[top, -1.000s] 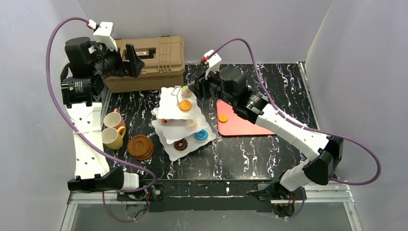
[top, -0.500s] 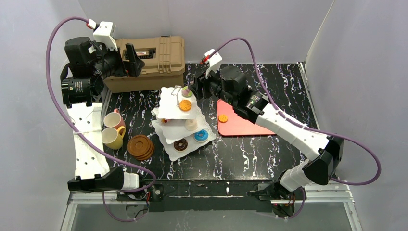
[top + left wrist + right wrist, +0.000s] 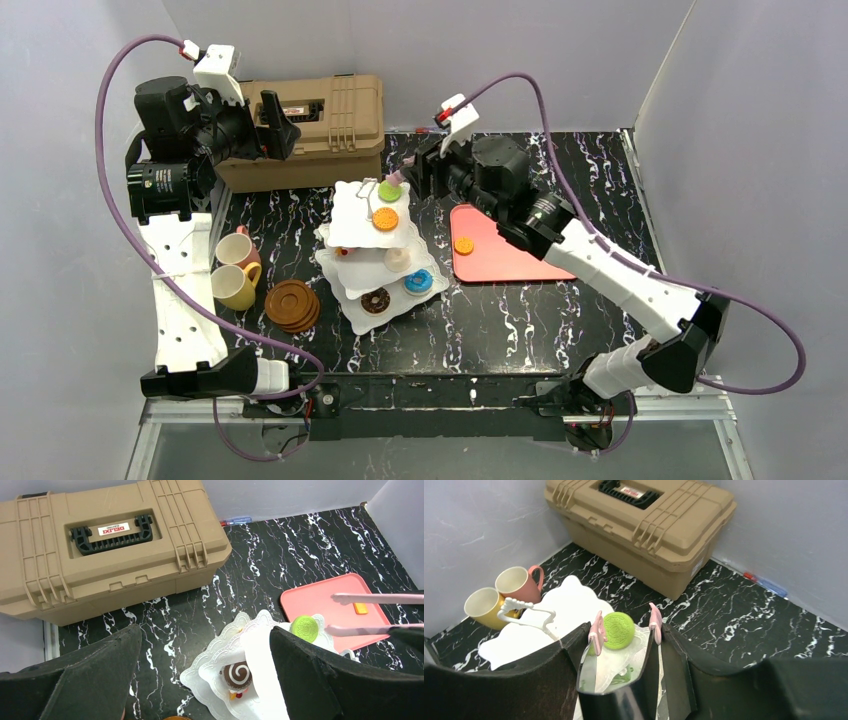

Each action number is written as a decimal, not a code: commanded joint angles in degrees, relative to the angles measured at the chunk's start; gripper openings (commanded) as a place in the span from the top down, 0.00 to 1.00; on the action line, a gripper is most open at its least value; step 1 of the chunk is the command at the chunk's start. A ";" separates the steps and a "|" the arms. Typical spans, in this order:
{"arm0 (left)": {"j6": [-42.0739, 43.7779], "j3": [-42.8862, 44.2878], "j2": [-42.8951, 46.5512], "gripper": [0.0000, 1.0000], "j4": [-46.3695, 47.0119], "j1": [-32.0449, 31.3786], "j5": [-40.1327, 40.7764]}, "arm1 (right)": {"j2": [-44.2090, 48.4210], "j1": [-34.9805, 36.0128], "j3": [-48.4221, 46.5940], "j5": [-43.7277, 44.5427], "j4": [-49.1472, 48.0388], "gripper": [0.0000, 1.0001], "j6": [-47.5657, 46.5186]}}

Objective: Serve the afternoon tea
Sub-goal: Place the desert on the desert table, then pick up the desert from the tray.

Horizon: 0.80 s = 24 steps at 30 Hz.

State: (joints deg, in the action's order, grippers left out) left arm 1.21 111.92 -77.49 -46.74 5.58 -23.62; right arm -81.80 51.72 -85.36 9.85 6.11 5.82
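Saucers lie in a brown stack near the front of the table, and just left of them stand the yellow cup and the pink cup. The saucers are thin and probably smooth, so the rim is the likely place to pinch one; a cup offers its wall or its handle.

Behind them, in the middle, stands the three-tier stand. It looks light and tall, so a sideways push could tip it. Its wire loop is the natural place to take hold of it.

On the top plate lies the green cookie. The right gripper hovers over it with the fingers apart. A gap shows beside the cookie, so it appears not clamped. The cookie is a small, stiff and light disc, perhaps slippery. It is best taken across its edge with little force.

To the right is the pink-red tray with one orange piece on it.

Farthest, the left gripper hangs wide apart and empty over the tan case.
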 commanded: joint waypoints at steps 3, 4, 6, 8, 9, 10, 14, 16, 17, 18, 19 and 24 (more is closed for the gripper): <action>-0.71 0.67 0.74 0.02 0.21 0.56 -1.50 | 4.35 -5.17 -1.06 2.94 -1.70 0.41 0.40; -0.69 0.67 0.76 0.02 0.17 0.53 -1.47 | 4.79 -6.72 0.40 2.60 -1.82 0.41 0.86; -0.56 0.59 0.85 0.02 0.08 0.49 -1.43 | 5.83 -9.71 3.93 1.92 -2.34 0.42 2.09; -0.36 0.50 0.83 0.02 -0.02 0.51 -1.43 | 7.12 -12.92 7.89 -0.23 -3.09 0.42 4.23; -0.29 0.49 0.84 0.02 -0.09 0.54 -1.37 | 7.85 -14.13 10.84 -1.02 -3.73 0.42 4.95; -0.25 0.49 0.85 0.02 -0.17 0.54 -1.35 | 8.60 -15.13 12.83 -1.16 -3.87 0.42 5.33; -0.18 0.37 0.69 0.02 -0.10 0.51 -1.39 | 11.44 -17.41 21.08 -1.47 -4.11 0.42 6.16; -0.27 0.31 0.72 0.02 -0.06 0.56 -1.47 | 11.74 -17.85 24.45 -1.26 -4.49 0.42 6.30; -0.39 0.25 0.68 0.02 -0.09 0.51 -1.56 | 11.64 -17.97 25.79 -1.18 -4.63 0.41 6.53; -0.59 0.19 0.57 0.02 -0.03 0.54 -1.67 | 11.48 -18.04 27.06 -1.40 -5.11 0.41 6.87; -0.72 0.10 0.52 0.02 -0.03 0.51 -1.68 | 11.16 -18.06 28.39 -1.79 -5.52 0.41 7.22; -0.34 0.21 0.72 0.02 -0.03 0.53 -1.45 | 9.15 -18.15 33.12 -2.96 -9.45 0.38 8.06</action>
State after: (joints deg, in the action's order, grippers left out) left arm 0.84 111.92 -77.49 -46.74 5.58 -23.86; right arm -72.40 33.80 -54.02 8.16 3.81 12.51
